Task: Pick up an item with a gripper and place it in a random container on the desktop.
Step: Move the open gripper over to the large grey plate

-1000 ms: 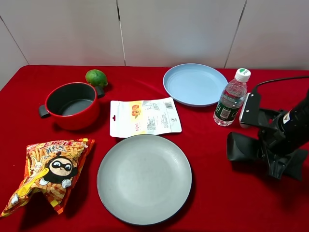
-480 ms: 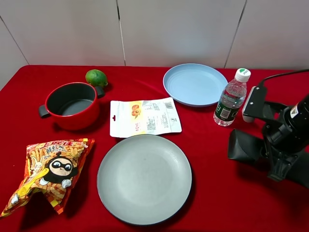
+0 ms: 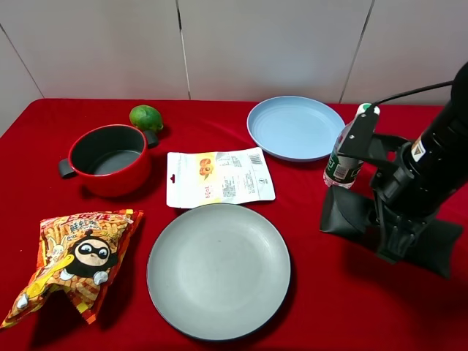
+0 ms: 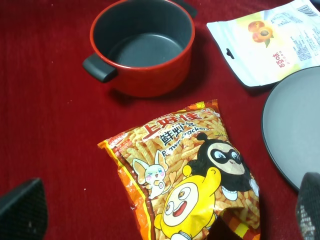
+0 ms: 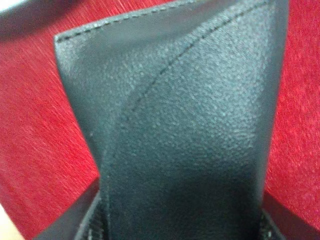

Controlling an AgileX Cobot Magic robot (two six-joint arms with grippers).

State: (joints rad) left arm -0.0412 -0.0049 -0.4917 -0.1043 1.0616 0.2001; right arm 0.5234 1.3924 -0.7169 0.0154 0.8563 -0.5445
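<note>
My right gripper [image 3: 374, 219] is shut on the black leather-like glasses case [image 3: 342, 213] and holds it above the red cloth, to the right of the large grey plate [image 3: 219, 270]. In the right wrist view the case [image 5: 185, 115] fills the frame, pinched between the fingers [image 5: 75, 222] at its base. My left gripper [image 4: 165, 205] is open and empty over the orange snack bag [image 4: 185, 175], with the grey plate's rim [image 4: 290, 130] to one side. The left arm is not in the exterior view.
A light blue plate [image 3: 295, 127] and a water bottle [image 3: 344, 161] stand behind my right arm. A white snack pouch [image 3: 219, 177], a red pot [image 3: 110, 157], a green fruit [image 3: 146, 117] and the orange snack bag [image 3: 73, 259] lie to the left.
My right arm has risen and moved left toward the grey plate, carrying the case with it. Nothing else has moved.
</note>
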